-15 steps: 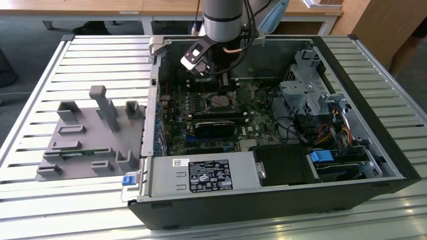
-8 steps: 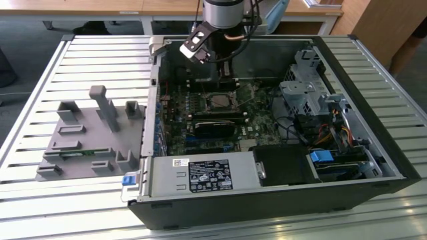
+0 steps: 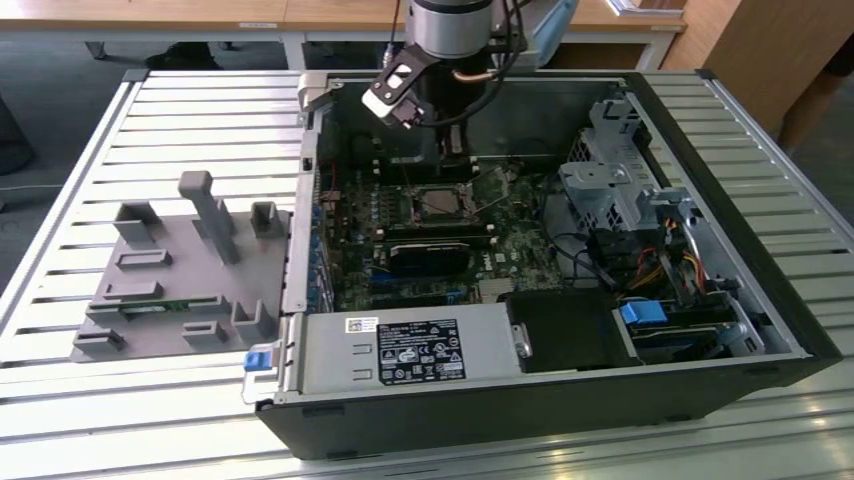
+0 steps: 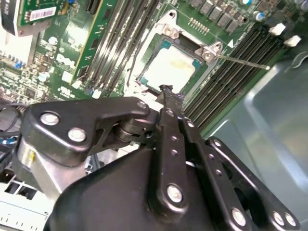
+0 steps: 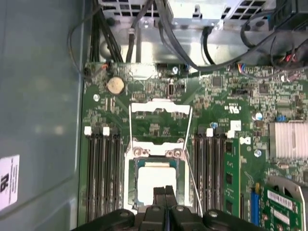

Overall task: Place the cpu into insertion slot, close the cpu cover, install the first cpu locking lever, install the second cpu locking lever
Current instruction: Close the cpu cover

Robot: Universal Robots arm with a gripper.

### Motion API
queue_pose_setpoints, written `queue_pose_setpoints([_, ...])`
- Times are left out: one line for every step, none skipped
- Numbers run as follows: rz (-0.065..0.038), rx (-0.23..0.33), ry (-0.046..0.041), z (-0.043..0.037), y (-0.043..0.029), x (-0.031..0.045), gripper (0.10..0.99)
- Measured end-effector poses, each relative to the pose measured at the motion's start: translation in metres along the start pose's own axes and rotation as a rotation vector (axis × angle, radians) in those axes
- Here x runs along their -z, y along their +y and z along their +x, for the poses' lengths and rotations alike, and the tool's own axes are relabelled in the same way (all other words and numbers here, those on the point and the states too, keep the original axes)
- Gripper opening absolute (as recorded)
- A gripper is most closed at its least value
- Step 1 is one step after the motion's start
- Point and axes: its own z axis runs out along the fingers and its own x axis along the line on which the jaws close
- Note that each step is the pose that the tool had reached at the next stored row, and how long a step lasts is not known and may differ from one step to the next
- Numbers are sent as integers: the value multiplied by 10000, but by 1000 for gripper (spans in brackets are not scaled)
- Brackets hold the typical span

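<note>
Cpu (image 5: 151, 177) partly behind pincer (image 5: 165, 190)

A black printed label (image 3: 419, 354) and a small white sticker (image 3: 360, 324) sit on the power supply (image 3: 324, 358); their print is too small to read.

**Arm inside an open computer case**

An open computer case (image 3: 534, 415) lies on a slatted metal surface (image 3: 200, 100). The arm's gripper (image 3: 458, 170) hangs inside the case, just above the insertion slot (image 3: 438, 204) on the green motherboard (image 3: 354, 240). A grey moulded fixture (image 3: 174, 270) sits outside the case, on the exterior view's left.
</note>
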Motion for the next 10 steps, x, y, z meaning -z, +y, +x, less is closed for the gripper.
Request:
queue_pose_setpoints([49,1,0,0,21,-2,106])
queue_pose_setpoints([95,2,0,0,37,-3,106])
queue_pose_setpoints([136,2,-2,0,53,-4,106])
queue_pose_setpoints([142,1,-2,0,66,-4,106])
queue_pose_setpoints([143,1,-2,0,77,-5,106])
queue_pose_setpoints([143,2,-2,1,100,-7,106])
queue_pose_setpoints([143,2,-1,1,139,-10,106])
queue_pose_setpoints([143,1,-1,1,175,-12,106])
queue_pose_setpoints([143,1,-1,1,202,-14,106])
queue_pose_setpoints([144,2,-2,2,217,-14,106])
